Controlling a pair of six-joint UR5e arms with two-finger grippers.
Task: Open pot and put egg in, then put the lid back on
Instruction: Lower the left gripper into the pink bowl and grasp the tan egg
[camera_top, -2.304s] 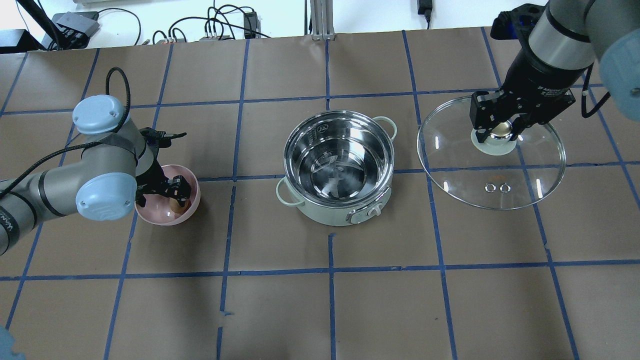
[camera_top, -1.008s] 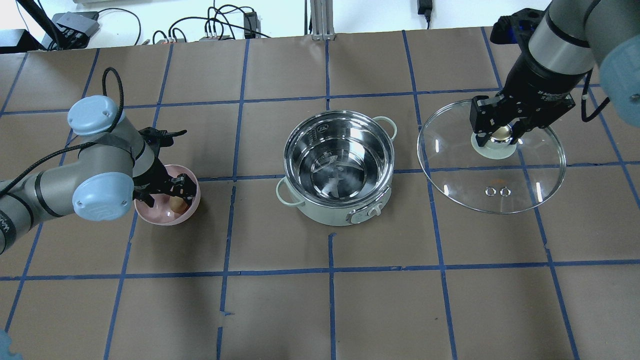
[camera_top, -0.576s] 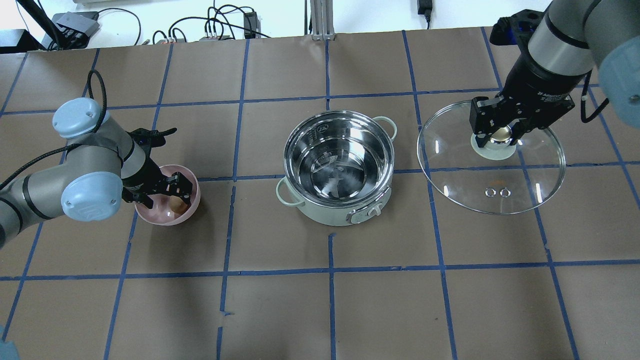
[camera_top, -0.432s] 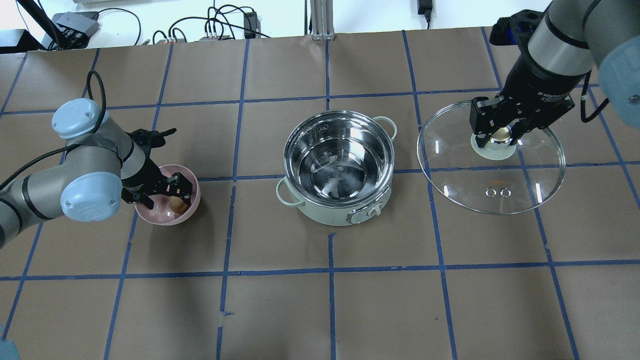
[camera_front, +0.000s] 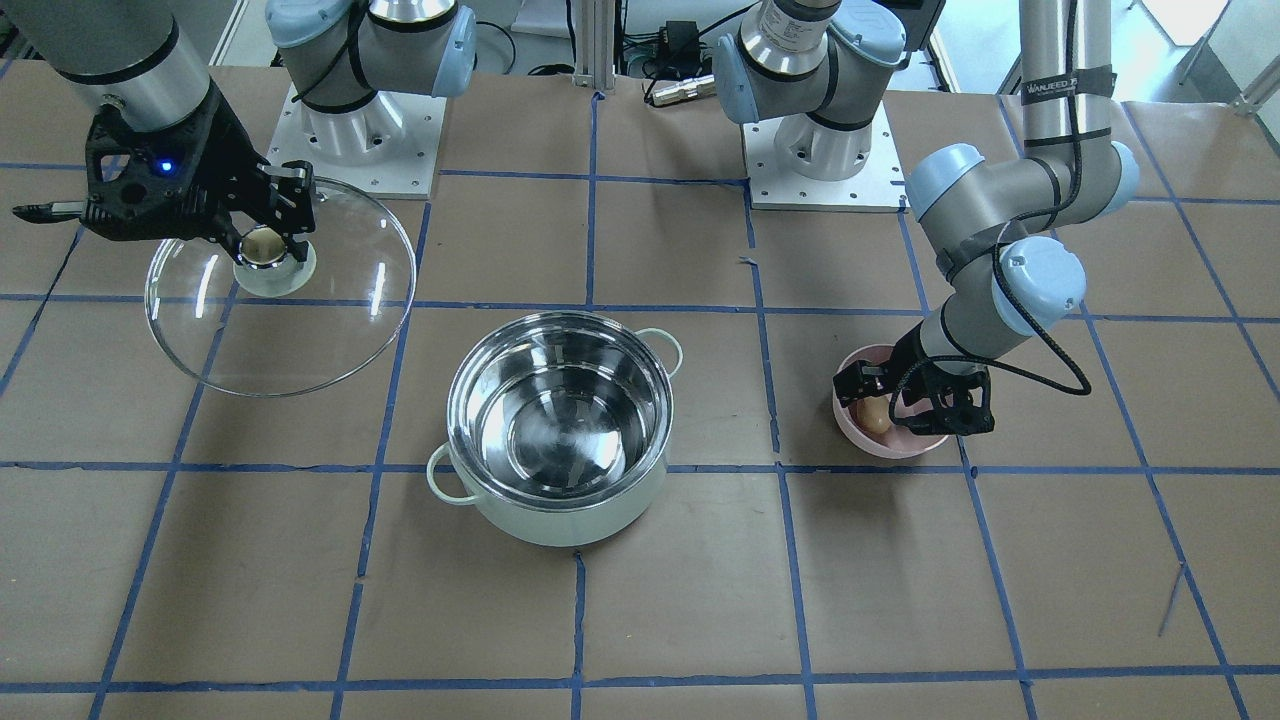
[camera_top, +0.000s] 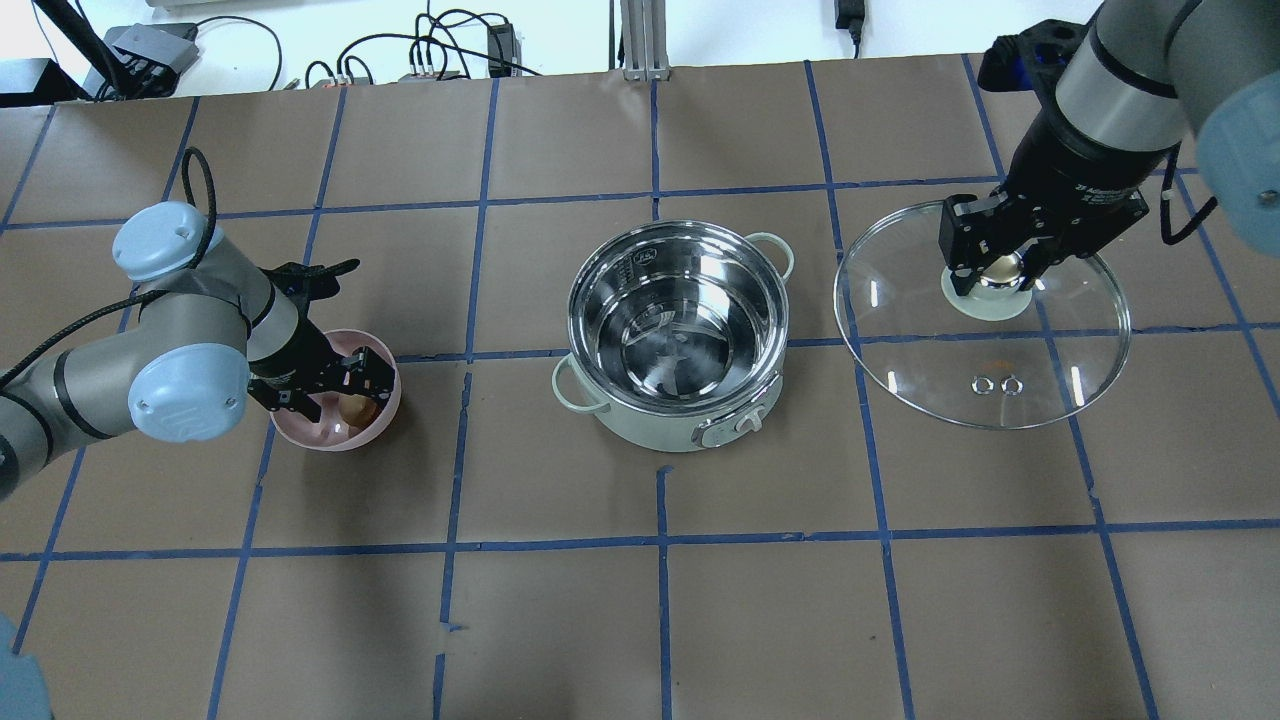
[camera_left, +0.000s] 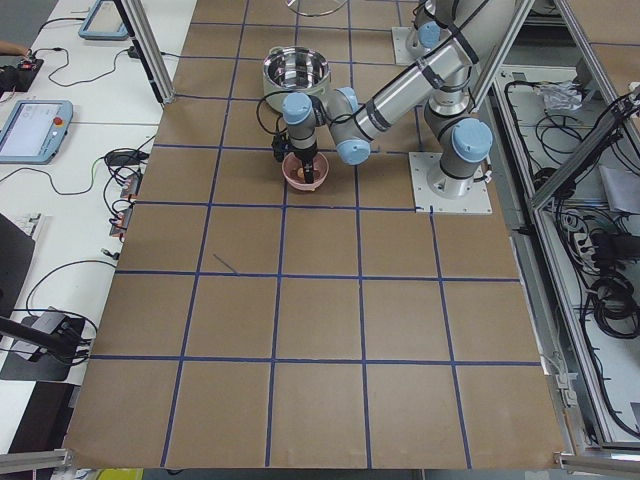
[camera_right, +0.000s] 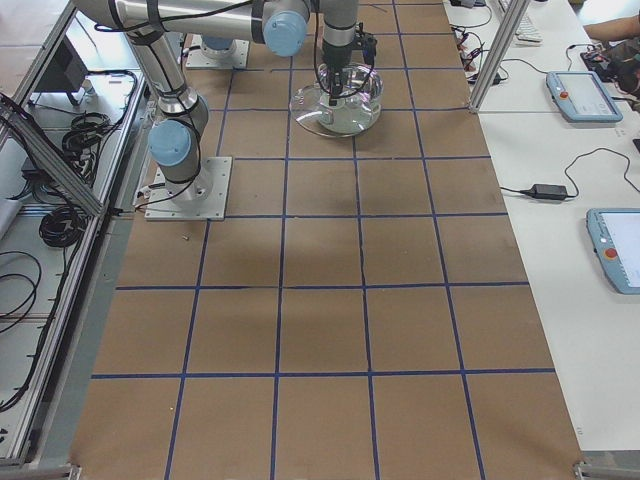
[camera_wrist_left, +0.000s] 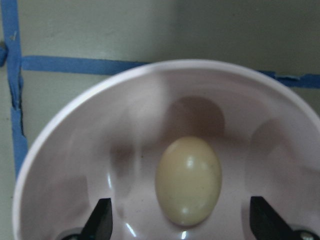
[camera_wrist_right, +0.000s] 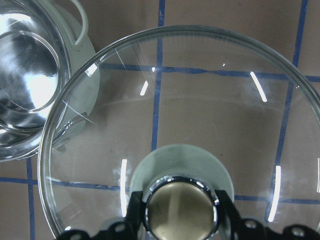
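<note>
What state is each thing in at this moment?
pot: uncovered, empty, upright.
lid: off the pot, gripped by its knob.
right gripper: shut on the lid.
pink bowl: upright, egg inside.
egg: lying loose, ungripped.
left gripper: open, fingers either side of the egg.

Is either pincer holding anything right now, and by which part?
Right pincer grips the lid by its knob. Left pincer is open around the egg, holding nothing.
</note>
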